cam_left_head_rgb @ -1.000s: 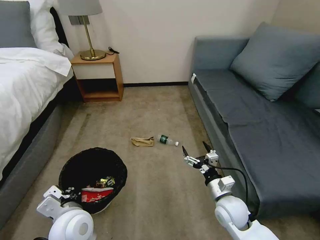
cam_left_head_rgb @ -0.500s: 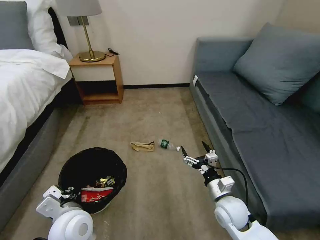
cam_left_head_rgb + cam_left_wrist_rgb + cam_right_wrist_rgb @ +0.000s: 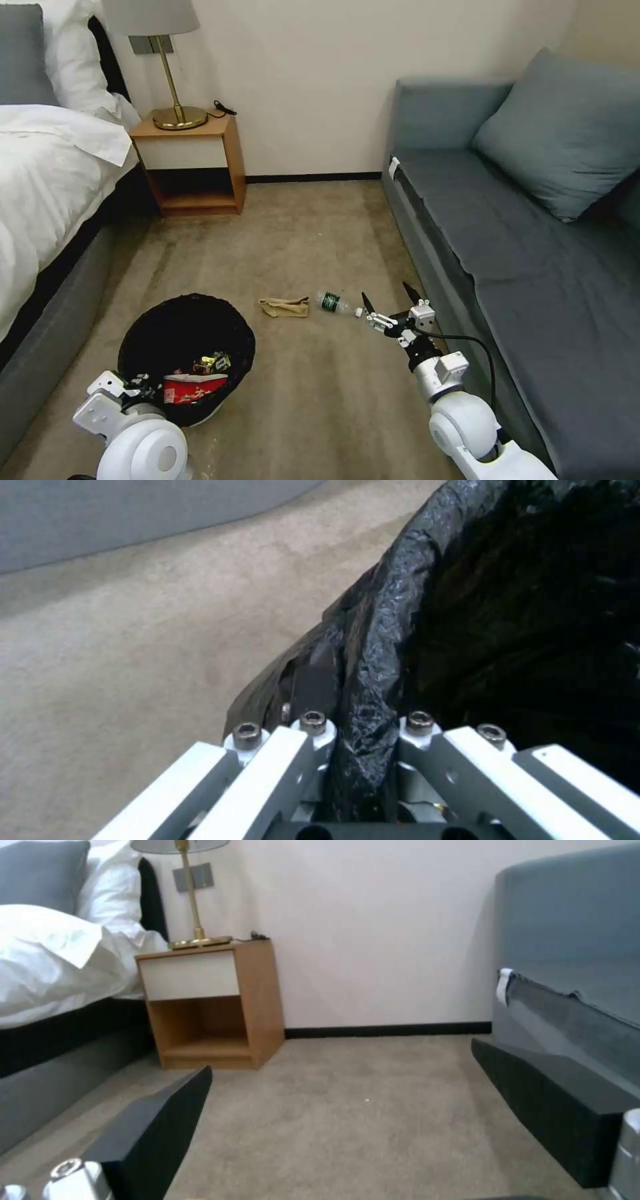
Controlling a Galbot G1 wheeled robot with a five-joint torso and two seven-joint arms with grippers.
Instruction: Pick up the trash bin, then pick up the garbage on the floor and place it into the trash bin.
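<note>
The trash bin (image 3: 187,333), lined with a black bag, hangs low at the left. My left gripper (image 3: 137,385) is shut on its near rim (image 3: 373,645). In the left wrist view the fingers (image 3: 313,730) clamp the wrinkly bag edge. Inside lie a red-and-white packet (image 3: 193,389) and a yellow-brown wrapper (image 3: 212,363). On the carpet ahead lie a tan paper bag (image 3: 285,307) and a small clear green-labelled bottle (image 3: 332,303). My right gripper (image 3: 389,297) is open, just right of the bottle's cap and high over the floor. Its dark fingers (image 3: 153,1135) spread wide with nothing between them.
A bed (image 3: 47,187) with white sheets runs along the left. A grey sofa (image 3: 533,267) with a cushion (image 3: 567,133) lies close on the right. A wooden nightstand (image 3: 193,160) with a brass lamp (image 3: 173,113) stands against the far wall. Open carpet (image 3: 300,227) lies between.
The whole view has shifted as the camera moved forward. The bottle and paper bag now lie nearer my right gripper. Both grippers keep their state.
</note>
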